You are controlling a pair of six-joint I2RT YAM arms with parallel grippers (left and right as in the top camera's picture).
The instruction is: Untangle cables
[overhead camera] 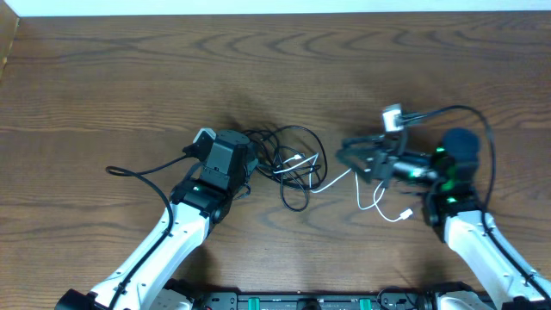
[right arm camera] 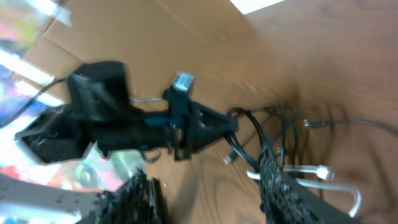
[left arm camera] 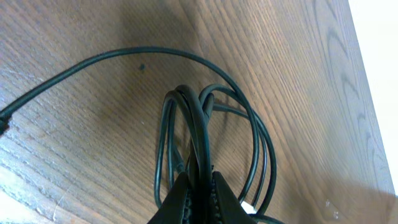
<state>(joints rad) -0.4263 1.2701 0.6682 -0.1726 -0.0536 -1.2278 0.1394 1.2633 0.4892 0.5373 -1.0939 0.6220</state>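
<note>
A bunch of black cables (overhead camera: 291, 164) lies looped at the table's middle. My left gripper (overhead camera: 248, 164) is shut on a strand of that bunch, and in the left wrist view the black cables (left arm camera: 186, 118) rise in loops out of the closed left gripper (left arm camera: 198, 182). A white cable (overhead camera: 344, 179) runs from the bunch toward the right and ends in a small plug (overhead camera: 405, 215). My right gripper (overhead camera: 347, 155) stands open just right of the bunch, nothing between its fingers. In the right wrist view the right gripper (right arm camera: 205, 183) has the left gripper and black cable loops ahead of it, the white cable (right arm camera: 333, 175) beside its right finger.
The wooden table (overhead camera: 103, 77) ends in a pale strip along the far edge. A thicker black cord (overhead camera: 138, 172) trails left from the left arm. The left arm (right arm camera: 124, 124) fills the middle of the right wrist view.
</note>
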